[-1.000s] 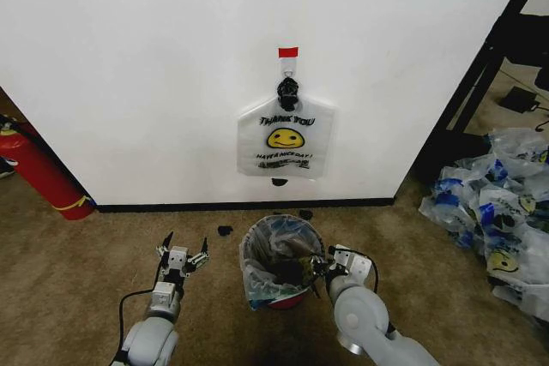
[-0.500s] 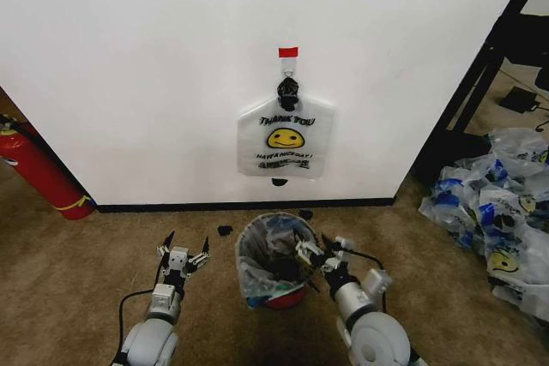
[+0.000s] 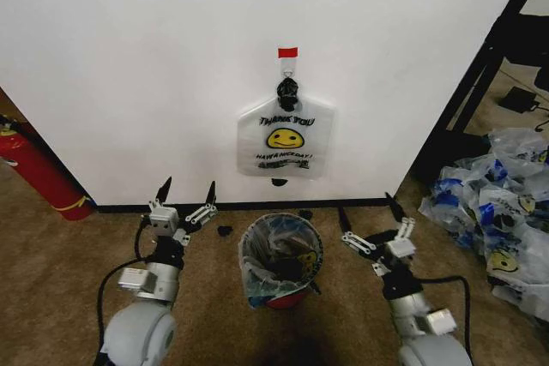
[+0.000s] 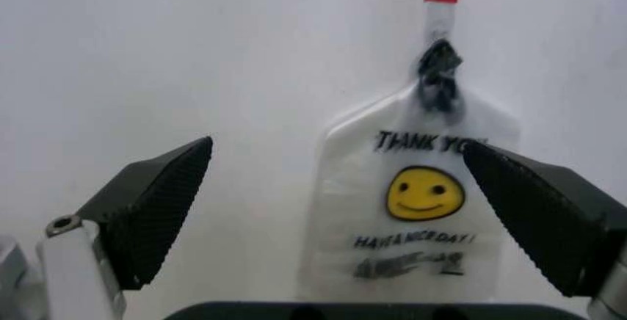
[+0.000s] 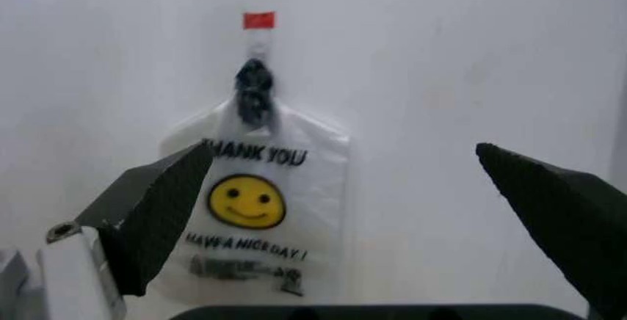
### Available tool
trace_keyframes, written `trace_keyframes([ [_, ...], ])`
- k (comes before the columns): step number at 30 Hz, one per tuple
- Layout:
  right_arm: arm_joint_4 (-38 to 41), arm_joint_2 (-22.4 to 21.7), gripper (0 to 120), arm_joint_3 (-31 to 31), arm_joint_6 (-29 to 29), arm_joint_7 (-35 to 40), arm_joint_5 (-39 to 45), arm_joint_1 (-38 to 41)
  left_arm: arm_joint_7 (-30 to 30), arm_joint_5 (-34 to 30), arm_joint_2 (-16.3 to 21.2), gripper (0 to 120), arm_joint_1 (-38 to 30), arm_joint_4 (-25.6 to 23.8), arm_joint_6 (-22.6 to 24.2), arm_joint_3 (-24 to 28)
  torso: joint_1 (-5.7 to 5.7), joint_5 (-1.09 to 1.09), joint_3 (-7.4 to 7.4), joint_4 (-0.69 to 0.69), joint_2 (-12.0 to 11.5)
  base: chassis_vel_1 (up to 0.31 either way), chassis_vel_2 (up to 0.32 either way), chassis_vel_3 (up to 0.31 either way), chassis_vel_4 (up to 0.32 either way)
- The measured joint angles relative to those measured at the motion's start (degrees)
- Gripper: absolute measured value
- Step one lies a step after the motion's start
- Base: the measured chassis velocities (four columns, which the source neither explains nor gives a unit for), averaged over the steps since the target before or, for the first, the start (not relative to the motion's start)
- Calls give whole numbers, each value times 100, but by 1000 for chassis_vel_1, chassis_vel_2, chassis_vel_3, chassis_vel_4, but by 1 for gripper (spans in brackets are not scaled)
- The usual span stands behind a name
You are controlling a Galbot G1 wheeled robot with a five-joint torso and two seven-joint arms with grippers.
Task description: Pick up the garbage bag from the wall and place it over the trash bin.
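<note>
Since a moment ago our right gripper (image 3: 371,209) has left the rim of the trash bin (image 3: 281,261) and risen beside it, and our left gripper (image 3: 187,190) has lifted too; both now point at the wall (image 3: 129,57).

At far left a red fire extinguisher (image 3: 36,169) leans by the black baseboard (image 3: 240,206). Next comes our left gripper, fingers spread wide, holding nothing, raised just left of the bin. The bin stands on the brown carpet (image 3: 51,263) between our arms, already lined with crumpled see-through plastic over its red body.

Above it the garbage bag (image 3: 285,138) hangs flat against the wall from a small hook (image 3: 287,63) under a red tape strip (image 3: 287,51). It is thin, whitish and see-through, its handles bunched into a dark knot at the hook, with black "THANK YOU", a yellow smiley face and a smaller line of print below. Both wrist views frame it between open fingers.

Our right gripper, also spread and empty, sits right of the bin. At far right lies a heap of similar bags (image 3: 493,212)
</note>
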Motion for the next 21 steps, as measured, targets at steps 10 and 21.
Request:
trace_keyframes([
  [10, 21, 222, 100, 61, -109, 138, 4, -94, 198, -143, -126, 100, 43, -7, 42, -375, 0, 0, 1, 0, 0, 0, 0, 0, 0],
  [21, -211, 192, 100, -72, -205, 665, -68, -72, 469, -162, -264, 100, 285, 48, 35, -421, 0, 1, 1, 0, 0, 0, 0, 0, 0],
])
